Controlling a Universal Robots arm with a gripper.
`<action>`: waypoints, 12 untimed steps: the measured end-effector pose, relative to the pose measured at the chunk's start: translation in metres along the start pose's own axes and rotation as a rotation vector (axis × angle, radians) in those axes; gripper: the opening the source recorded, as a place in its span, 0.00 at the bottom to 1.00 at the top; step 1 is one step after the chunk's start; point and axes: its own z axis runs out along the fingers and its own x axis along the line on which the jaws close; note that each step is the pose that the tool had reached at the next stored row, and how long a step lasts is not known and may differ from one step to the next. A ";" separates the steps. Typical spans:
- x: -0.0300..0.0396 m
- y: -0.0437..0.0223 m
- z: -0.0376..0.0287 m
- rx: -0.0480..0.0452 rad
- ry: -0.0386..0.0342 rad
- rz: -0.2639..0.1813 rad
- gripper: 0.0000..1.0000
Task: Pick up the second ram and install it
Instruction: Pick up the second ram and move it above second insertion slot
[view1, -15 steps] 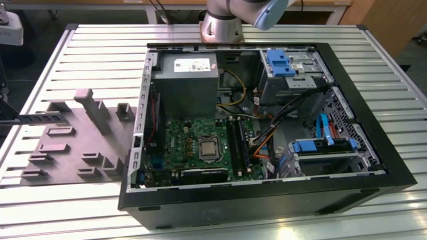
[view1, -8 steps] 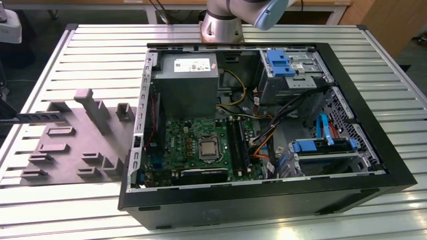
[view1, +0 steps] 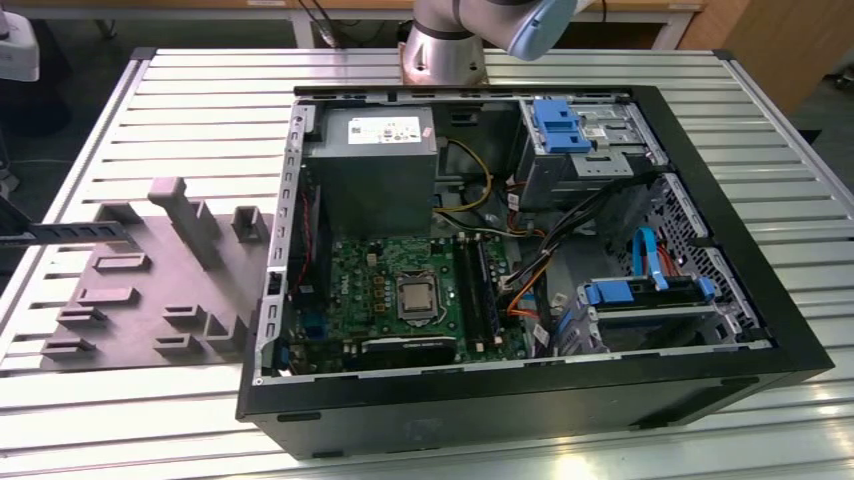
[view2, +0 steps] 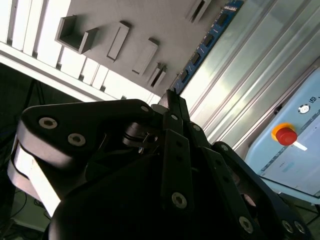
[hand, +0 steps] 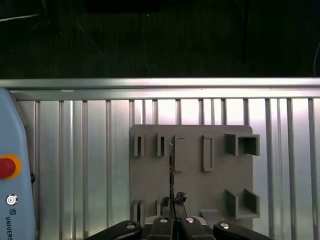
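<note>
Jaws pressed together, pinching one end of the second ram (view2: 205, 44), which is seen edge-on in the first wrist view (hand: 171, 165) over the grey tray (hand: 190, 185). Tray sits on slatted bench (view1: 200, 100), beside open computer case (view1: 787, 340).

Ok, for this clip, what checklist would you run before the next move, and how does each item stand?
1. Hand shut on the second ram: ok; it pinches one end in the second wrist view.
2. Ram clear of the grey tray: ok; it is held well above the tray.
3. Computer case open, motherboard exposed: ok.
4. Memory slots with one free: cannot tell.
5. Approach to the slots free of cables: cannot tell; loose cables lie right beside them.
</note>
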 end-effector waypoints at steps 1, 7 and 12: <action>0.0000 0.0001 -0.0006 0.0000 0.0001 0.000 0.11; -0.0002 0.0002 -0.0034 0.0002 0.0000 0.000 0.11; -0.0003 0.0002 -0.0059 0.0004 0.0001 0.000 0.11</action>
